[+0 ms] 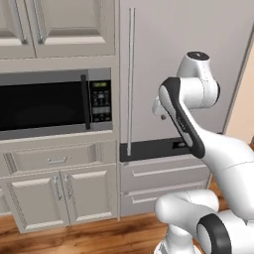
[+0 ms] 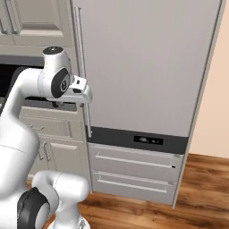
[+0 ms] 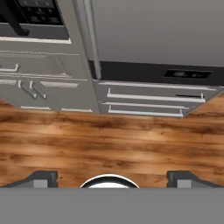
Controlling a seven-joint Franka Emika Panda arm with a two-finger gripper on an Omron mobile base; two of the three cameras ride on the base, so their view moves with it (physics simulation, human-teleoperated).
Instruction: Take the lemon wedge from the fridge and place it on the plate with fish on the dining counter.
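The fridge (image 1: pixel 188 30) (image 2: pixel 147 67) is a tall light-grey appliance, and its door is closed. Its long thin bar handle (image 1: pixel 131 79) (image 2: pixel 82 67) (image 3: pixel 92 39) runs down the door's left edge. My gripper (image 3: pixel 112 178) is open, with its two dark fingertips (image 3: pixel 43 177) wide apart and nothing between them. The hand (image 2: pixel 80 91) hovers well back from the handle at mid height, tilted down toward the floor. The lemon wedge is hidden behind the closed door. The plate with fish and the dining counter are out of view.
A black-fronted microwave (image 1: pixel 44 104) is built in left of the fridge, above beige cabinets (image 1: pixel 59 193). A black band (image 2: pixel 138 139) and two drawers (image 2: pixel 134 165) form the fridge's lower part. Wood floor (image 3: pixel 109 140) lies in front, and a beige wall (image 2: pixel 214 112) stands to the right.
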